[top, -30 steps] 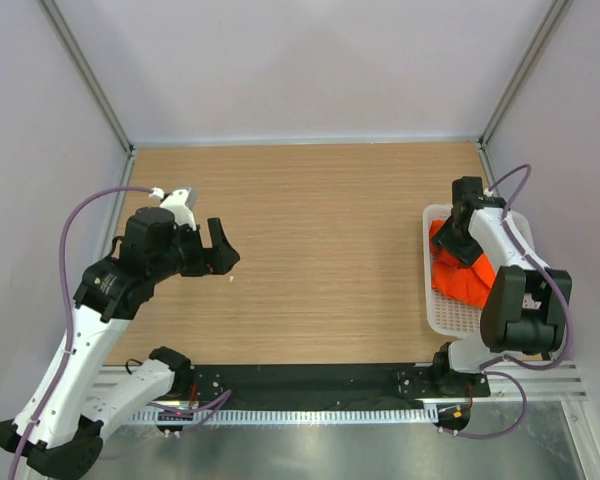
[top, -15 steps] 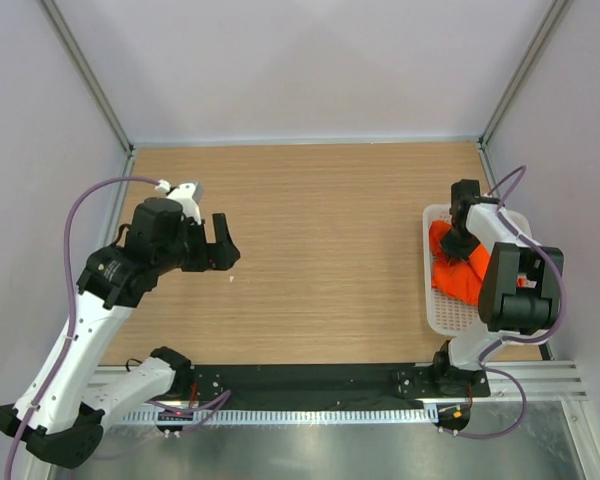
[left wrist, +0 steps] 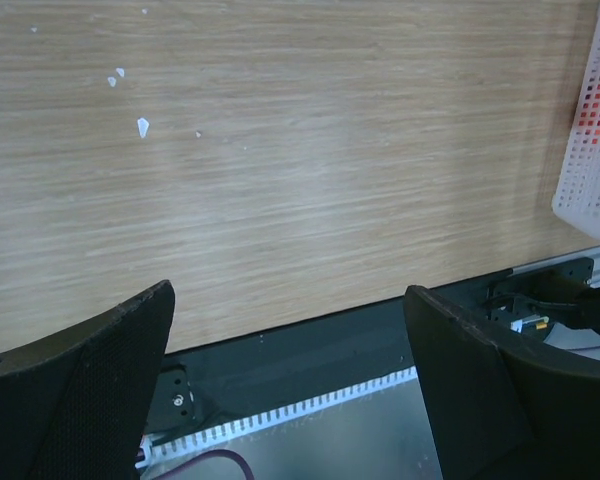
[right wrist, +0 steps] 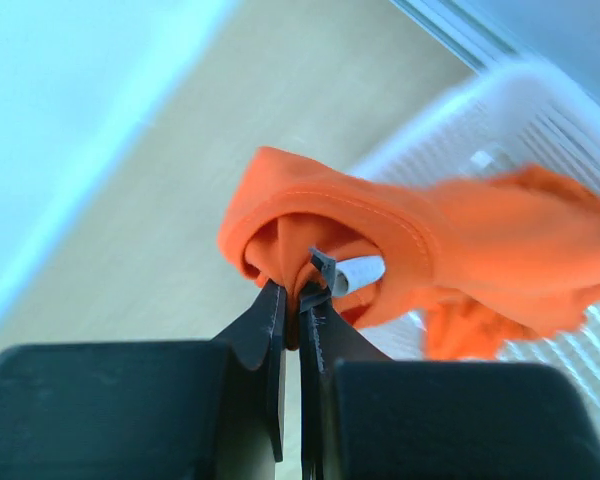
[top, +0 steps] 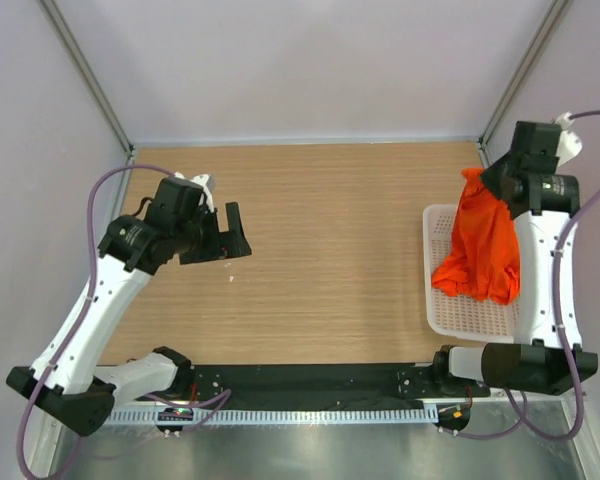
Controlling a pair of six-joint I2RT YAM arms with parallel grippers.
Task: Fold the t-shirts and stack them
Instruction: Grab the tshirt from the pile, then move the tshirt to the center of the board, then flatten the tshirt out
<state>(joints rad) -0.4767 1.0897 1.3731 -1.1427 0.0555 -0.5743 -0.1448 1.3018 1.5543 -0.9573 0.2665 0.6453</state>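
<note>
An orange-red t-shirt [top: 482, 245] hangs from my right gripper [top: 475, 178] above the white basket [top: 442, 318], its lower folds still draped into the basket. In the right wrist view that gripper [right wrist: 297, 295] is shut on a bunched hem of the t-shirt [right wrist: 380, 235], with a small white label beside the jaws. My left gripper [top: 231, 232] hovers over the left part of the table, far from the shirt. In the left wrist view its fingers [left wrist: 100, 370] stand wide open with nothing between them.
The white lattice basket sits at the table's right edge near the side wall, and shows at the right edge of the left wrist view [left wrist: 588, 150]. A few small white specks [left wrist: 142, 126] lie on the wooden table [top: 320, 260]. A black rail [top: 310, 385] runs along the near edge.
My right gripper shut on the t-shirt in the basket and rose up and back, lifting the shirt out. My left gripper drifted slightly right and opened wider.
</note>
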